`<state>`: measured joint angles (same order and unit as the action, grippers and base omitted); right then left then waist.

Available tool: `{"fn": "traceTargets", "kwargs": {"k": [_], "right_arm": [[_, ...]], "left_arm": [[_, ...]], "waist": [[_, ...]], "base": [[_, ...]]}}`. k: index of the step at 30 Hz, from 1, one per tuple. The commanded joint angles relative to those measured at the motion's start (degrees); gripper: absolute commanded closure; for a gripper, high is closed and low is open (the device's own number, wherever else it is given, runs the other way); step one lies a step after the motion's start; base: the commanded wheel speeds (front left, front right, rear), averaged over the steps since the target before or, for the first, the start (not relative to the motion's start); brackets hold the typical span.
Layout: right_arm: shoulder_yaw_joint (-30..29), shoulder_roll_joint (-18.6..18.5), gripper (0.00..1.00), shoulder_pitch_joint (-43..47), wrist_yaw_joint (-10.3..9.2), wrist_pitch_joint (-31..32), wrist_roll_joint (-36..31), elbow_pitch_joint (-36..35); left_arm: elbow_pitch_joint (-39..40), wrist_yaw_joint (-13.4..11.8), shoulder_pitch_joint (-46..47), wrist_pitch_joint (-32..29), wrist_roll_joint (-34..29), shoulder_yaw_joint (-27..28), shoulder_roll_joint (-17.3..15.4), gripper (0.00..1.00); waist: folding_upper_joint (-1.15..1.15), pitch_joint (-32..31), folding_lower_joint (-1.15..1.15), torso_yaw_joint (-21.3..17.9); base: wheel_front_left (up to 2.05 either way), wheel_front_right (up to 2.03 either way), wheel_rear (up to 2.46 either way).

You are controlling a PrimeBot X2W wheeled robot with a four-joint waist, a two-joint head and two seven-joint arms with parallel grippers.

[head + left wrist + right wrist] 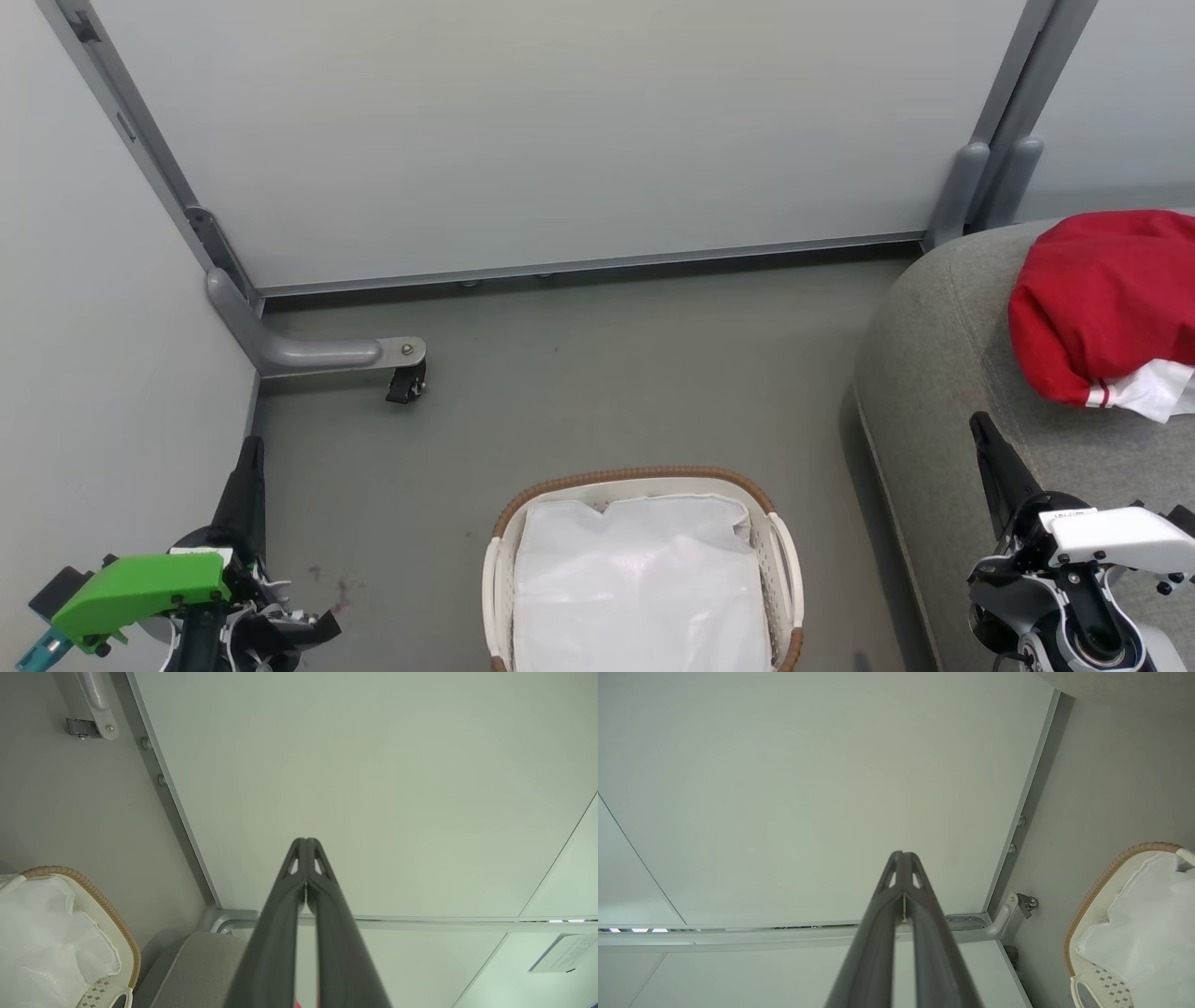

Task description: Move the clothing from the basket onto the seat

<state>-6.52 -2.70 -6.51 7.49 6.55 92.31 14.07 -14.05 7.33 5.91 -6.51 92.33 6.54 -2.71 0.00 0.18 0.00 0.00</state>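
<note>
While clothing (1102,299) lies on seat (934,373) beyond closed, empty right fingers (1001,467), left fingers (245,495) likewise closed, empty.

Red clothing (1102,299) bunched on grey seat (943,373); basket (644,485) emptied.

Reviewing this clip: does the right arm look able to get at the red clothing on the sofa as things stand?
Likely yes: the right claw, shut and empty, hangs by the sofa near the red clothing, with nothing lying between them.

L end effector (250,450) green-capped, R end effector (981,427) white-capped.
</note>
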Motion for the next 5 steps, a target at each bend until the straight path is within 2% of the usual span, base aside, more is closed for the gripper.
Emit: {"fn": "traceTargets", "kwargs": {"k": [1,5], "right_arm": [[-0.12,-0.34,1.0,0.61,0.0,0.18,0.19,-0.19],[-0.12,-0.34,1.0,0.6,0.0,0.17,0.19,-0.19]], "left_arm": [[0.1,0.31,0.61,-0.25,0.18,0.14,-0.31,1.0],[0.1,0.31,0.61,-0.25,0.17,0.14,-0.31,1.0]], "waist": [[0.0,0.0,0.0,0.0],[0.0,0.0,0.0,0.0]], "base": [[0.0,0.0,0.0],[0.0,0.0,0.0]]}}
